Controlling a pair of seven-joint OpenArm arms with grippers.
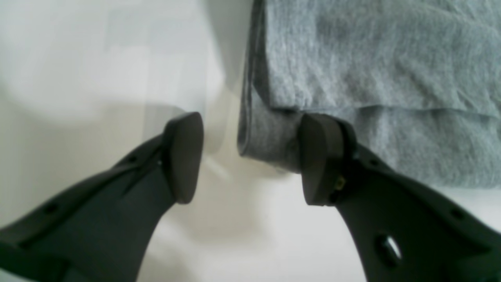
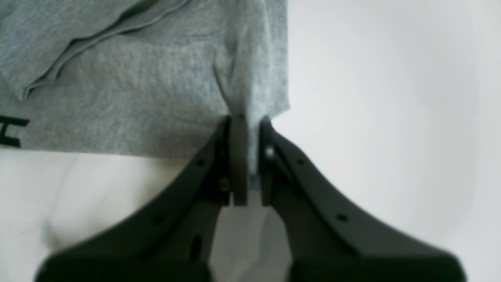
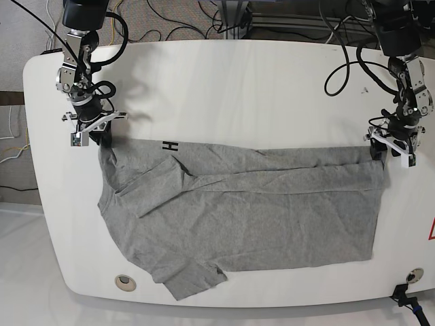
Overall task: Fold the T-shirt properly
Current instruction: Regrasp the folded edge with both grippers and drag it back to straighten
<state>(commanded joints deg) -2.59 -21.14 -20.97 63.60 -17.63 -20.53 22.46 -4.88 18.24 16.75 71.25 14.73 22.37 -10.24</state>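
Note:
A grey T-shirt (image 3: 258, 217) lies spread on the white table (image 3: 238, 81), its upper part folded down over the body. One sleeve sticks out at the front left. My right gripper (image 2: 250, 156) is shut on a pinched corner of the T-shirt (image 2: 137, 98); in the base view this right gripper (image 3: 95, 139) is at the shirt's upper left corner. My left gripper (image 1: 252, 158) is open, and the folded corner of the T-shirt (image 1: 372, 58) lies between its fingers, against the right one. In the base view the left gripper (image 3: 387, 153) is at the upper right corner.
Black lettering (image 3: 170, 145) shows on the shirt's top edge near the right gripper. Cables (image 3: 170, 20) lie behind the table's back edge. Round holes (image 3: 124, 282) mark the front corners. A red sticker (image 3: 431, 231) sits at the table's right edge.

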